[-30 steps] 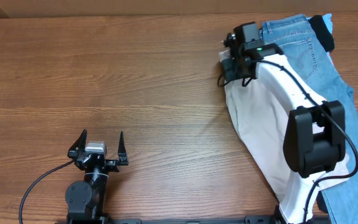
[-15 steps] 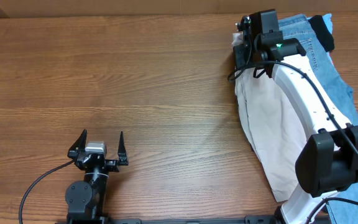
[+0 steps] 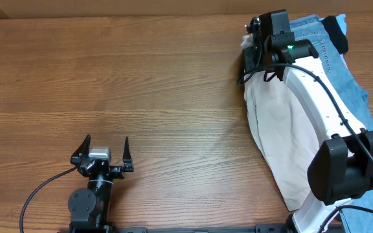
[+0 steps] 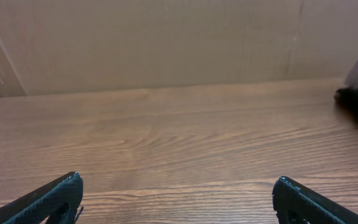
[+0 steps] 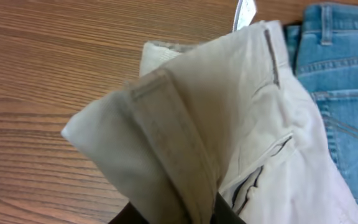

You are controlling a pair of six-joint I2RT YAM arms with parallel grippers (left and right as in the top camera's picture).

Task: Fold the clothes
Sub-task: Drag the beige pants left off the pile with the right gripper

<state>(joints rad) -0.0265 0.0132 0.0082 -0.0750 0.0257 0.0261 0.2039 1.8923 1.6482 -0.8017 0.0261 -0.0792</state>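
Khaki shorts (image 3: 274, 123) waistband bunched over right gripper (image 3: 250, 55), jaw state indiscernible under fabric; left gripper (image 3: 106, 144) jaws fully spread, empty, over wooden table (image 3: 141, 84).

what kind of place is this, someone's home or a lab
Most likely a robot lab bench, not a home: a black robot arm and a white robot arm stand at a wood-grain table, plain cardboard panels back it, and cream khaki shorts lie beside blue denim jeans.

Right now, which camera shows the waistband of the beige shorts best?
The right wrist view: the waistband fills the frame close up, stitching clear. Overhead, the right arm covers that end, leaving only the shorts lower down. The left wrist view gives only a blur at its edge.
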